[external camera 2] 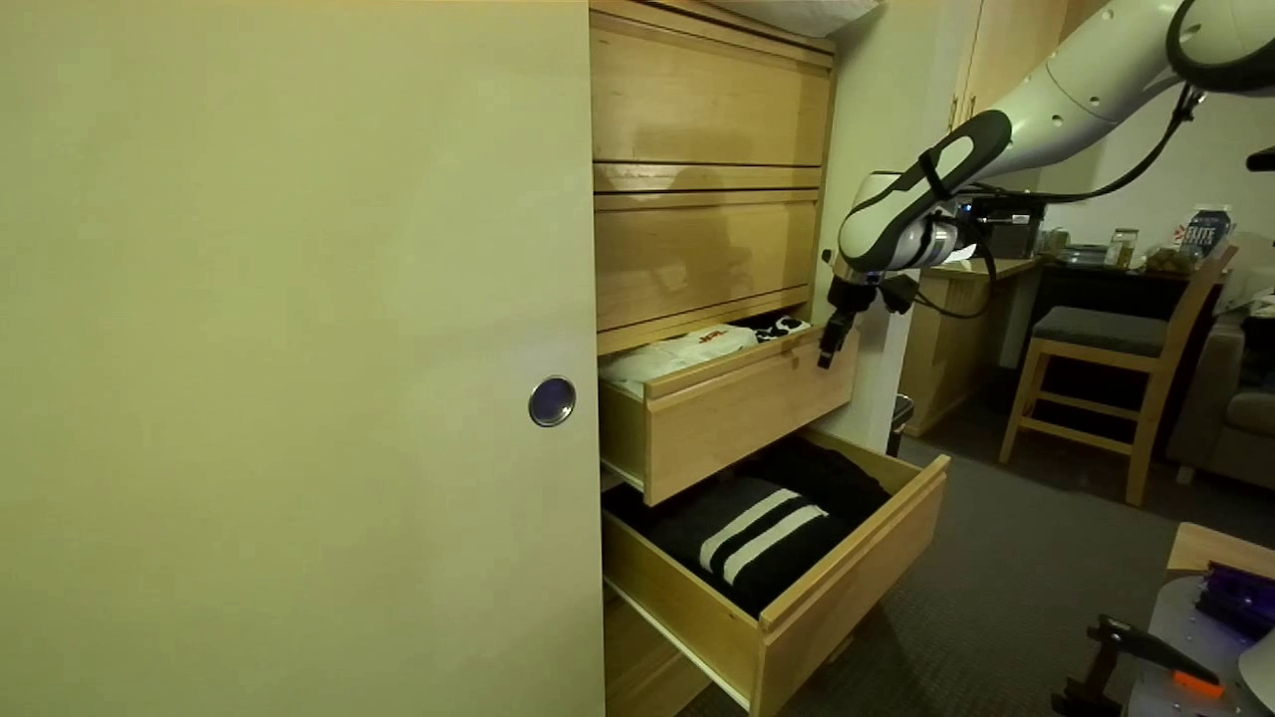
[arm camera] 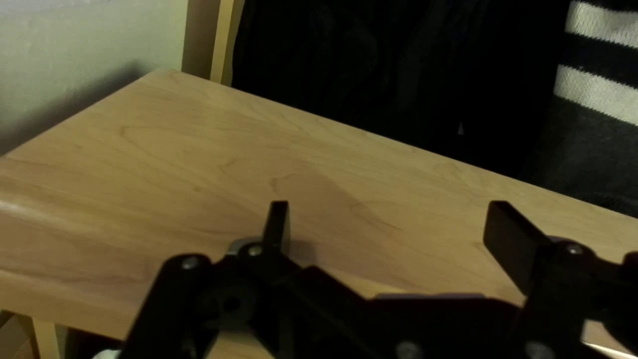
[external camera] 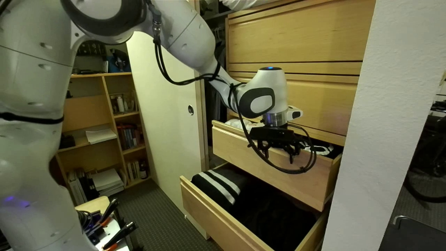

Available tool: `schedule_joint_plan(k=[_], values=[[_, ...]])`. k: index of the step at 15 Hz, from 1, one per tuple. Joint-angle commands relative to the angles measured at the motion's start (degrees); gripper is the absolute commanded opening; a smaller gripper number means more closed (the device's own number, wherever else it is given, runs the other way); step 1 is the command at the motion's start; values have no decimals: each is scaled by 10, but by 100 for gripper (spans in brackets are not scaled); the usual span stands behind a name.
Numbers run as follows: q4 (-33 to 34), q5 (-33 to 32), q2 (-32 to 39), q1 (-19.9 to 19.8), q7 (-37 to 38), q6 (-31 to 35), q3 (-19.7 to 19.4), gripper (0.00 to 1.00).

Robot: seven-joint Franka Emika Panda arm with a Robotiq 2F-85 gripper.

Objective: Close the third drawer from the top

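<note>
The third drawer (external camera: 240, 153) is pale wood and stands partly pulled out of the wooden dresser. It also shows in an exterior view (external camera 2: 737, 423), with white and black clothes inside. Its front fills much of the wrist view (arm camera: 174, 144). My gripper (external camera: 279, 158) points down at the front of this drawer, towards its wall-side end. It also shows in an exterior view (external camera 2: 827, 360). Its two fingers stand wide apart with nothing between them in the wrist view (arm camera: 389, 209). I cannot tell whether the fingers touch the drawer front.
A lower drawer (external camera: 212, 212) is pulled out further below, holding dark clothes and a striped garment (external camera 2: 767, 538). The two drawers above (external camera 2: 707, 95) are shut. A white wall edge (external camera: 376, 139) stands beside the dresser. A sliding door (external camera 2: 299, 358) stands at its other side.
</note>
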Motion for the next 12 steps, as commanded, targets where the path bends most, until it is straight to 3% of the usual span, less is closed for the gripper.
schedule_joint_plan(k=[1, 12], values=[[56, 2, 42, -21, -21, 9, 19, 100], [196, 1, 124, -34, -13, 14, 48, 100]])
